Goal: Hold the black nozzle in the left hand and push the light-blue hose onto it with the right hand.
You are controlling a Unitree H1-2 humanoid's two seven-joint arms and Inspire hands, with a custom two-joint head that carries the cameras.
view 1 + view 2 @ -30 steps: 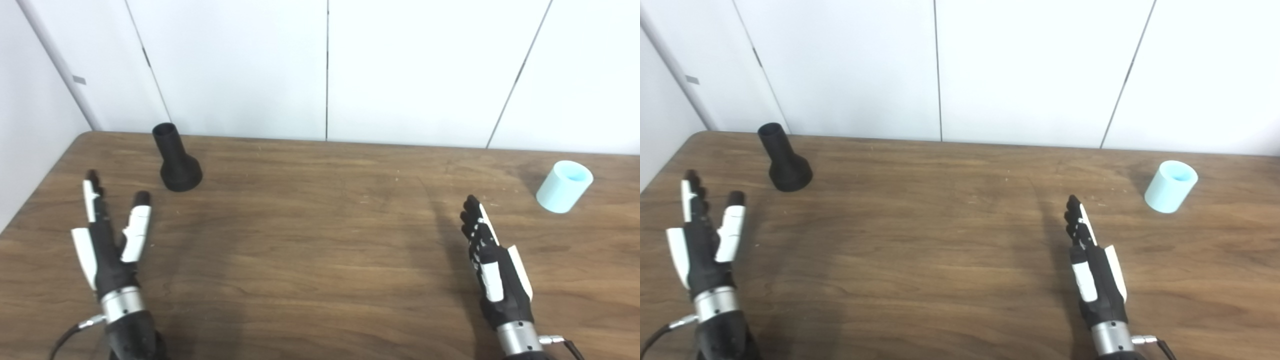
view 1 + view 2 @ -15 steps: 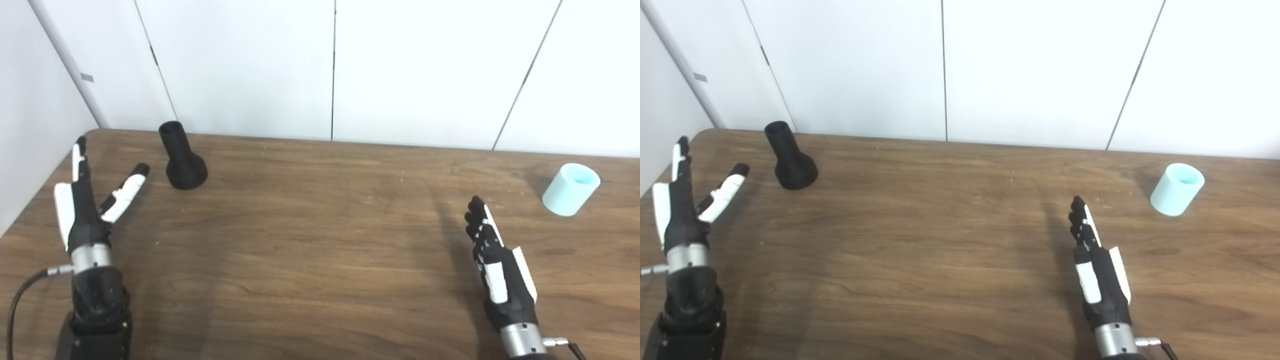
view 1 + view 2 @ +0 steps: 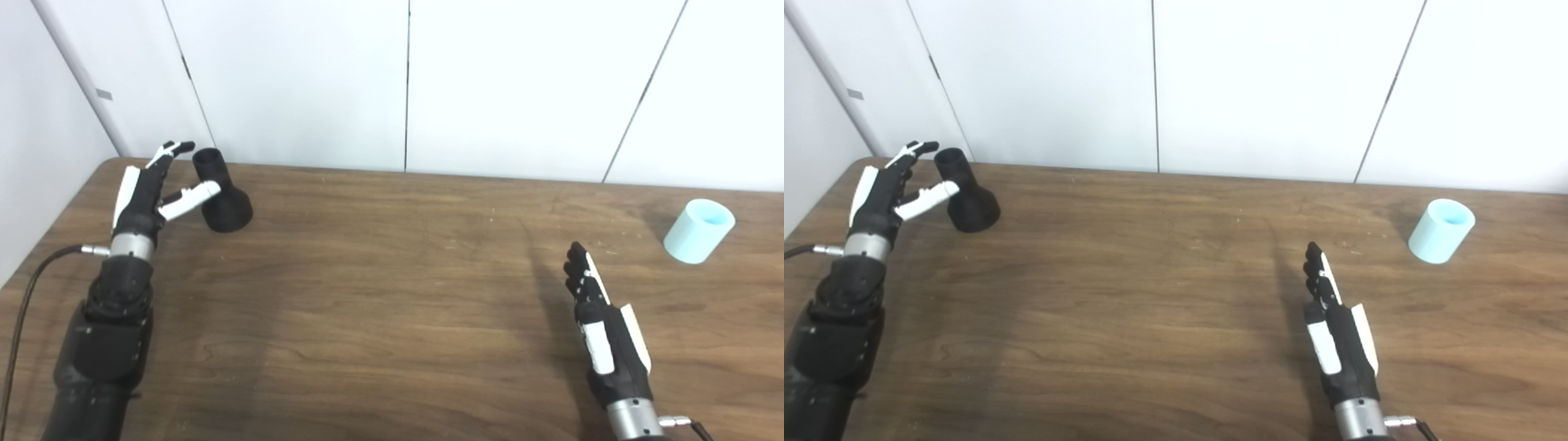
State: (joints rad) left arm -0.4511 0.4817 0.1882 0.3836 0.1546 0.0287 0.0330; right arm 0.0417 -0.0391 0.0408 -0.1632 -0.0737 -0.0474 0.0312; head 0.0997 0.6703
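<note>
The black nozzle point(image 3: 220, 193) stands upright on its wide base at the far left of the wooden table point(image 3: 392, 294). My left hand point(image 3: 153, 190) is open just left of the nozzle's neck, fingers behind it and thumb in front, not closed on it. The light-blue hose piece point(image 3: 698, 231), a short open tube, stands at the far right; it also shows in the right eye view point(image 3: 1440, 231). My right hand point(image 3: 603, 331) is open and empty, fingers straight, near the front right, well short of the hose.
White wall panels stand right behind the table's far edge. The table's left edge runs close to my left arm. A cable hangs from the left wrist.
My left hand has reached forward and right, up to the nozzle's neck. The right hand has stayed almost still. The camera shifted slightly.
</note>
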